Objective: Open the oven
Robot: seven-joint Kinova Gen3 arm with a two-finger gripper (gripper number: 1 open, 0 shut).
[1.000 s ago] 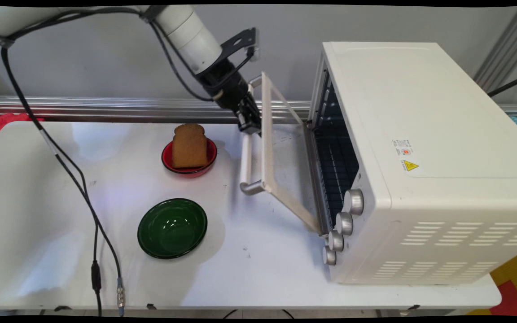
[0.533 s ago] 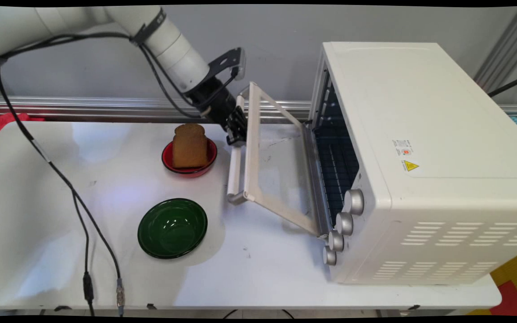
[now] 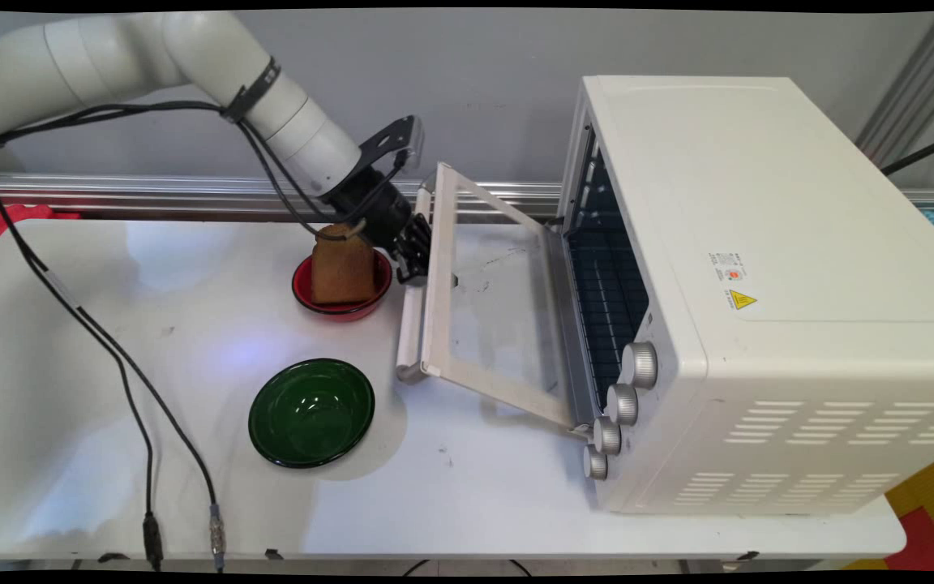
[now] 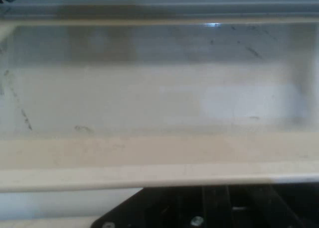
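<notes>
Fingers [image 3: 412, 261] clamped on oven door handle [image 3: 407, 320]; door [image 3: 483, 308] half-lowered beside toast [image 3: 342, 266].

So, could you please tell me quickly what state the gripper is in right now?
Black two-finger gripper: shut on the cream bar handle of the white toaster oven's glass door.

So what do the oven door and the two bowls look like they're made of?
Oven door: clear glass pane, the table showing through, in a cream frame, probably painted metal. Red bowl and green bowl: glossy with bright highlights, maybe enamelled metal or plastic; can't tell.
</notes>
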